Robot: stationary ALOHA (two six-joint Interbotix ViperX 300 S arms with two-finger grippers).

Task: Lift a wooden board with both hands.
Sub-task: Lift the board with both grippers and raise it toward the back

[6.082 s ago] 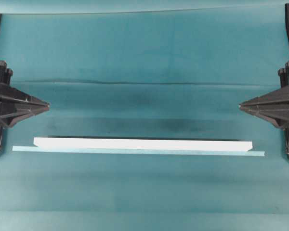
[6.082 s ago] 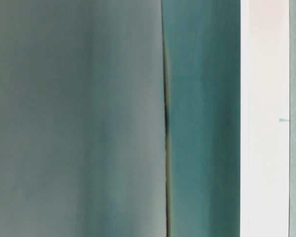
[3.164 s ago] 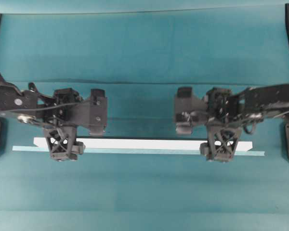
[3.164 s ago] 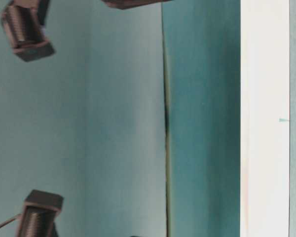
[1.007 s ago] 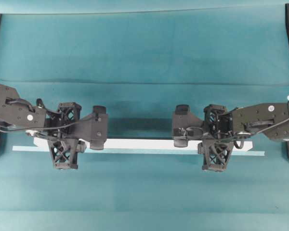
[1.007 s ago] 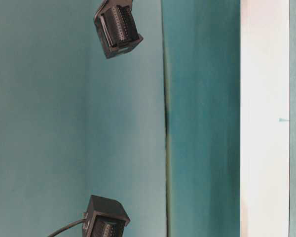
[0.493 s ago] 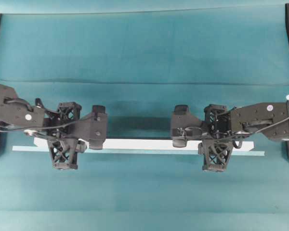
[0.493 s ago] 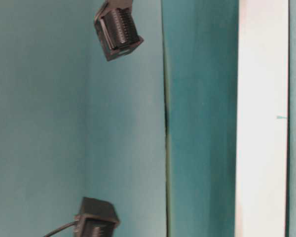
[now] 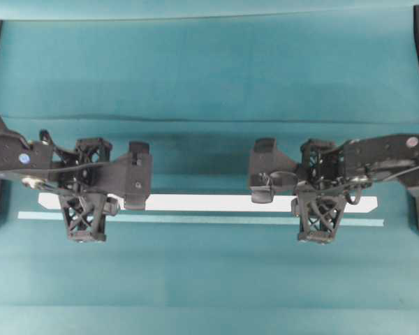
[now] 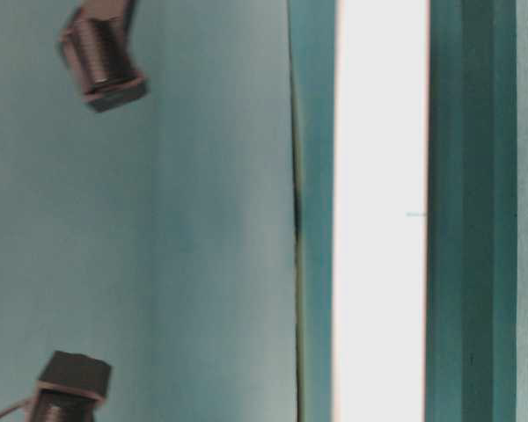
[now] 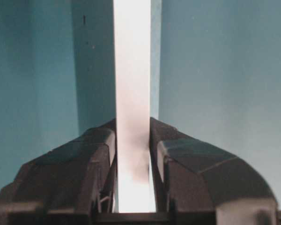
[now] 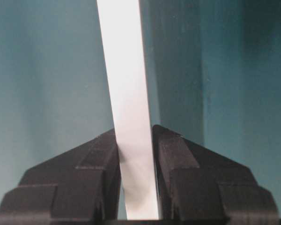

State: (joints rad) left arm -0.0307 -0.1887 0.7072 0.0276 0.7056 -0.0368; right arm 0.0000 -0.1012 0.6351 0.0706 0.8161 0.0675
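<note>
Take the wooden board (image 9: 202, 202) as your reference: in the overhead view it runs nearly the full width of the teal cloth (image 9: 209, 77), and both arms reach in from the sides to meet it. Your left gripper (image 9: 84, 209) sits over the board close to its left end, wrist housing pointing inward along the plank, lattice frame hanging across its near edge. Your right gripper (image 9: 320, 211) mirrors that pose near the right end.

In the left wrist view the jaws of the left gripper (image 11: 132, 154) are pressed against both faces of the board (image 11: 132, 70), no gap showing. The right gripper (image 12: 136, 159) is likewise clamped on the board (image 12: 124, 70), which leans slightly in that view.

The thin pale strip (image 9: 202, 220) lies flat just nearer than the board, parallel and apart from it. In the table-level view the board (image 10: 380, 211) is a bright band standing well clear of that strip (image 10: 524, 211).

Both gripper frames hide the contact points from overhead. The table-level view shows only two blurred black housings (image 10: 101, 57), the rest cut off.
</note>
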